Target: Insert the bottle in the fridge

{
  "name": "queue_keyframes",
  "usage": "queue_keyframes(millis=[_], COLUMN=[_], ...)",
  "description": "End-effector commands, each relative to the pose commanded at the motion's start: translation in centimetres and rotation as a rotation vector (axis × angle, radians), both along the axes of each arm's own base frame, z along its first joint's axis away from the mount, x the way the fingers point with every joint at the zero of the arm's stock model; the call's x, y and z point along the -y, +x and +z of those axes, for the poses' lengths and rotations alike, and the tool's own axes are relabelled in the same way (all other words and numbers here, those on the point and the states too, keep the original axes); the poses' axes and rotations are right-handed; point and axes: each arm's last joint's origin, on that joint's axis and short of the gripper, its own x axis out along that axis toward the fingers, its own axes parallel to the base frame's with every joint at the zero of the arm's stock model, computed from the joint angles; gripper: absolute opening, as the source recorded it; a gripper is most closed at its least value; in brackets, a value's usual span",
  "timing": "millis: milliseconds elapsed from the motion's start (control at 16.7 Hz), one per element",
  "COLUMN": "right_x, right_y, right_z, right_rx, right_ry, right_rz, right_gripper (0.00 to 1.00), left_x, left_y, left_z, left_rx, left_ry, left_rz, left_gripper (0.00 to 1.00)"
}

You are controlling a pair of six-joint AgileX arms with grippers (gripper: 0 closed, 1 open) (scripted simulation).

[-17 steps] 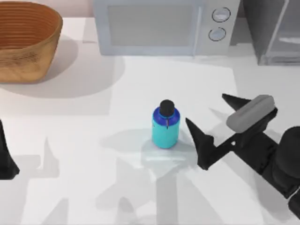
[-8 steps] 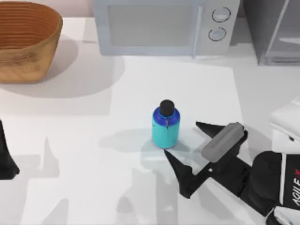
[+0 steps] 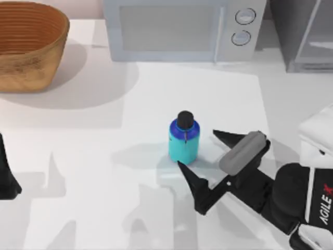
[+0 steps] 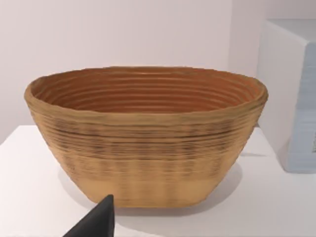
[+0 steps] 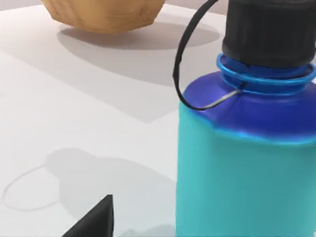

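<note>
The bottle (image 3: pixel 183 138) stands upright at the table's middle, with a cyan body, a dark blue shoulder and a black cap. My right gripper (image 3: pixel 196 148) is open just to its right. One fingertip reaches past the bottle's front right corner and the other lies behind its right side, and neither touches it. In the right wrist view the bottle (image 5: pixel 247 148) looms close, with one dark fingertip (image 5: pixel 96 219) low beside it. The fridge (image 3: pixel 307 36) stands at the back right corner. My left gripper (image 3: pixel 6 179) is parked at the left edge.
A light-grey microwave (image 3: pixel 177 28) with two knobs stands at the back centre, left of the fridge. A woven basket (image 3: pixel 28 44) sits at the back left, and the left wrist view faces the same basket (image 4: pixel 145 133). Open tabletop lies left of and in front of the bottle.
My right gripper has moved left and toward the front, from well right of the bottle to right beside it, staying open. The bottle and the left arm have not moved.
</note>
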Motion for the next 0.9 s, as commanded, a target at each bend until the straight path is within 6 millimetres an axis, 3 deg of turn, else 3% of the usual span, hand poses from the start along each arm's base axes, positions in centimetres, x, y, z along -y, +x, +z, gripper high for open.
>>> queue_keyframes(millis=[540,900], right_x=[-3.2,-3.6], right_y=[3.2,3.5], right_z=[-0.3,-0.3], right_rx=[0.000,0.000], right_ry=[0.000,0.001], right_rz=[0.000,0.000], right_gripper=[1.00,1.00], left_x=[0.0,0.0], left_y=[0.0,0.0], left_z=[0.0,0.0], left_rx=[0.000,0.000], left_ry=[0.000,0.000], left_rz=[0.000,0.000], left_gripper=[1.00,1.00])
